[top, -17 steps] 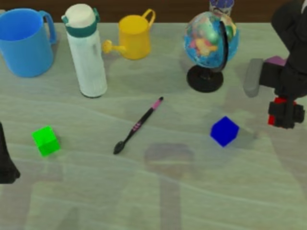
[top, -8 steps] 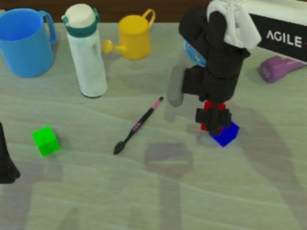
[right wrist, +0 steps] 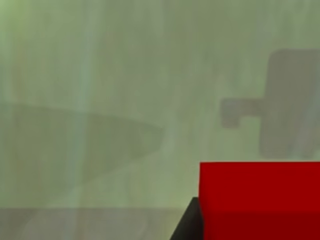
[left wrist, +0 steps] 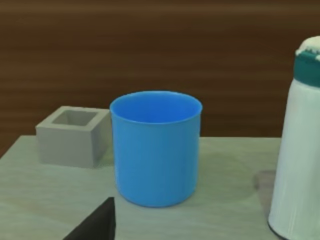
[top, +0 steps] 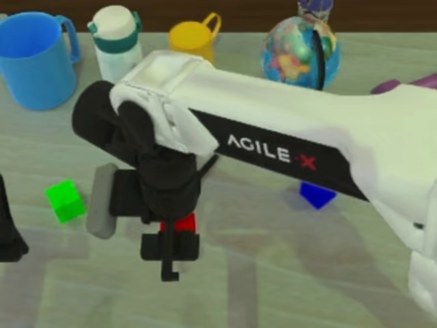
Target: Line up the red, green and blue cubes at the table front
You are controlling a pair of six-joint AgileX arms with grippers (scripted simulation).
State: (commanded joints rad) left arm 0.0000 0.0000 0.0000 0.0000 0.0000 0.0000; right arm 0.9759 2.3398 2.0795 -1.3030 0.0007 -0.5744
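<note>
A: Where is the right claw (top: 171,247) now?

B: It is over the front part of the bench (top: 307,273), left of the middle in the top view. The white right arm (top: 287,147) reaches across from the right side. The claw is closed around the red cube (top: 183,223); in the right wrist view the red cube (right wrist: 260,200) sits close to the camera with a dark finger (right wrist: 187,222) beside it.

A: Does the red cube touch the bench?

B: I cannot tell this. The claw covers most of it from above.

A: And the other two cubes?

B: The green cube (top: 65,200) lies on the bench near the left side, just beside the grey block on the right arm's wrist. The blue cube (top: 316,194) lies right of the middle, and the arm hides part of it.

A: What does the left claw (top: 9,236) do?

B: It is parked at the left edge of the bench. I cannot tell if its fingers are wide or narrow. Its wrist view shows a blue mug (left wrist: 156,147), a grey hollow block (left wrist: 73,136) and a white bottle (left wrist: 300,145).

A: Something more at the back?

B: A yellow watering can (top: 194,34) and a globe (top: 300,51).
</note>
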